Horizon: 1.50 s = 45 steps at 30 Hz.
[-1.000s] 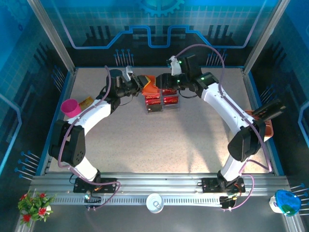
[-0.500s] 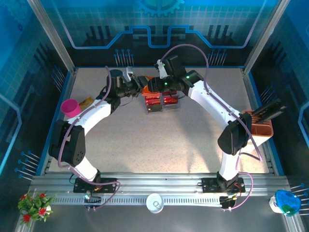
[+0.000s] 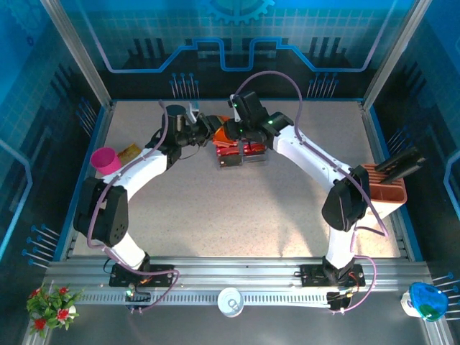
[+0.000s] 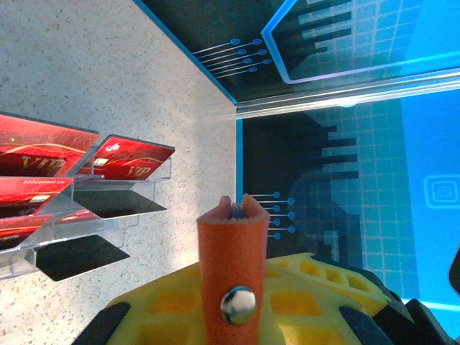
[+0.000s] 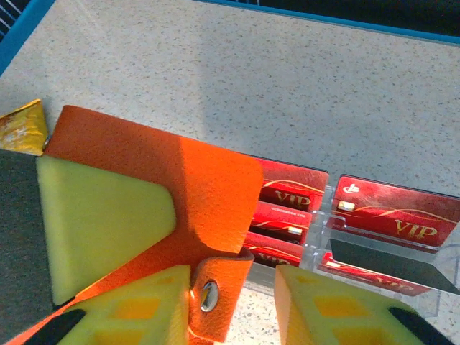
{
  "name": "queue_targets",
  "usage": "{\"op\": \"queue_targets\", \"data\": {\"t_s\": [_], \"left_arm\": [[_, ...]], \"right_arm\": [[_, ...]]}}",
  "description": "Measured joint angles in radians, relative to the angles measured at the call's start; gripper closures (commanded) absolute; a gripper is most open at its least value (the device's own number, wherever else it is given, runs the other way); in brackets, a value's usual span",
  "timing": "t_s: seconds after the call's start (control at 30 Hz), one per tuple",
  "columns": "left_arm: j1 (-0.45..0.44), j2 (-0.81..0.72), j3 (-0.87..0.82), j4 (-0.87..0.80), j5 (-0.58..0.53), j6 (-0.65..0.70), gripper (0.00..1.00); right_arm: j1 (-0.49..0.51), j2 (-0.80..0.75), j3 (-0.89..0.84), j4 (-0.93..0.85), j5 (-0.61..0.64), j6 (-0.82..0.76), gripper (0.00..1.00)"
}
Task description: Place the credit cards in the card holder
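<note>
The orange card holder hangs above the table at the back, and my left gripper is shut on it. In the left wrist view its snap strap stands clamped between my yellow fingers. The right gripper is open at the holder's lower corner. The snap tab sits between its fingers, against the left one. Several red credit cards stand in a clear tiered stand just below; they also show in the left wrist view.
A pink cup and a yellow snack bag sit at the left edge. An orange slotted rack stands at the right edge. The blue wall runs close behind the holder.
My right gripper has dropped a little and turned at the card holder, and its jaws have narrowed. The left gripper has held still with the holder.
</note>
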Motion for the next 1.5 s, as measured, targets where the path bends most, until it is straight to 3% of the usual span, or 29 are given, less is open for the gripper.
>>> {"op": "queue_targets", "data": {"t_s": [0.33,0.53,0.63,0.77,0.9,1.13,1.5], "left_arm": [[-0.026,0.005,-0.001,0.002,0.03,-0.045,0.97],[-0.023,-0.035,-0.001,0.096,0.039,-0.073,0.97],[-0.033,-0.058,-0.008,0.114,0.038,-0.079,0.97],[-0.06,-0.098,-0.035,0.109,0.025,-0.088,0.97],[-0.087,-0.14,-0.056,0.085,0.002,-0.088,0.97],[-0.11,-0.195,-0.076,0.057,-0.045,-0.088,0.95],[-0.145,-0.205,-0.076,0.029,-0.081,-0.088,0.95]], "right_arm": [[-0.025,-0.123,-0.179,0.052,0.047,0.029,0.7],[-0.202,-0.153,-0.308,-0.038,0.116,0.03,0.71],[-0.237,-0.17,-0.35,-0.058,0.099,0.034,0.71],[-0.25,-0.262,-0.392,-0.066,-0.011,0.065,0.66],[-0.274,-0.422,-0.442,-0.025,-0.178,0.137,0.53],[-0.273,-0.539,-0.493,0.174,-0.449,0.308,0.45],[-0.196,-0.507,-0.465,0.301,-0.537,0.398,0.44]]}}
